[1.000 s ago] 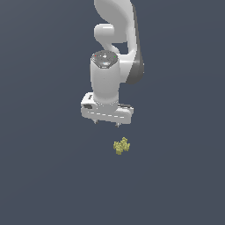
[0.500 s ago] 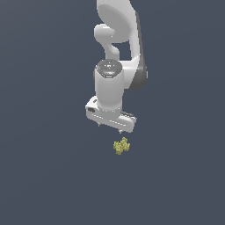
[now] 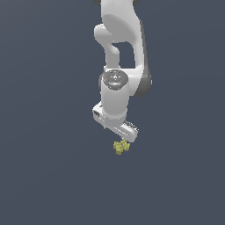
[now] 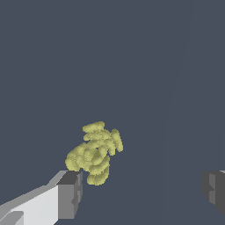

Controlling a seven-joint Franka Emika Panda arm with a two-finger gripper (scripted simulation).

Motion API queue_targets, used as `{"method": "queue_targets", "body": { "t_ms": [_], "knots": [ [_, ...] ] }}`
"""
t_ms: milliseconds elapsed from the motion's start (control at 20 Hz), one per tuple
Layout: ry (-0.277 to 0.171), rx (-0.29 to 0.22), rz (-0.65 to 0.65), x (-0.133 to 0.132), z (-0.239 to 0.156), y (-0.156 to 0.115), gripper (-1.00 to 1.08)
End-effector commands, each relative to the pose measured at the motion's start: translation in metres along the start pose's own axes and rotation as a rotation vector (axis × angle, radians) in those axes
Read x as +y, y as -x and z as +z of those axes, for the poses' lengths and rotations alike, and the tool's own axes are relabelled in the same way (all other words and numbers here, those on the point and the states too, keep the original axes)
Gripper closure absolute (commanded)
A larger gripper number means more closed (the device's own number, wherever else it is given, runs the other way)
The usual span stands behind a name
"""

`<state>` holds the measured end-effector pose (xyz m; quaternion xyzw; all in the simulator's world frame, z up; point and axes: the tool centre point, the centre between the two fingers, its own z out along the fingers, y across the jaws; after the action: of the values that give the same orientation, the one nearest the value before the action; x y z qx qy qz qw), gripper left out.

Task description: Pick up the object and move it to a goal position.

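Yellow-green, the tiny knobbly lumpy cluster [image 3: 121, 147] is lying on the dark grey floor [image 3: 48, 176], low in the exterior frame's centre, partly hidden beneath the white gripper [image 3: 119, 135]. Its dark-padded fingers [image 4: 70, 193] are standing wide, holding nothing.

Two cameras: one off-arm wide shot, one wrist close-up.
Exterior view stands well back, faces the white jointed robot arm [image 3: 117, 66] head-on from somewhat above, only the arm's lower part and the flat dark slate-grey floor [image 3: 44, 176] in frame. Wrist view rides on the arm, looks down past the white gripper [image 4: 143, 191] with dark grey pads [image 4: 70, 193], very near the floor. Both views share the small knobbly yellow-green cluster [image 3: 121, 146] [image 4: 94, 152] and the floor around it.
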<state>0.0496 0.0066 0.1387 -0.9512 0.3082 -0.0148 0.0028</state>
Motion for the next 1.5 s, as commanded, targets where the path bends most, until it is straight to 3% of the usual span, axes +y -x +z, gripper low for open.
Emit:
{"method": "queue_targets", "body": {
  "t_ms": [0, 800, 1450],
  "knots": [
    [0.001, -0.004, 0.064, -0.006, 0.006, 0.000, -0.92],
    [0.016, -0.020, 0.419, -0.037, 0.040, 0.006, -0.92],
    [0.021, -0.022, 0.503, -0.044, 0.049, 0.008, -0.92]
  ]
}}
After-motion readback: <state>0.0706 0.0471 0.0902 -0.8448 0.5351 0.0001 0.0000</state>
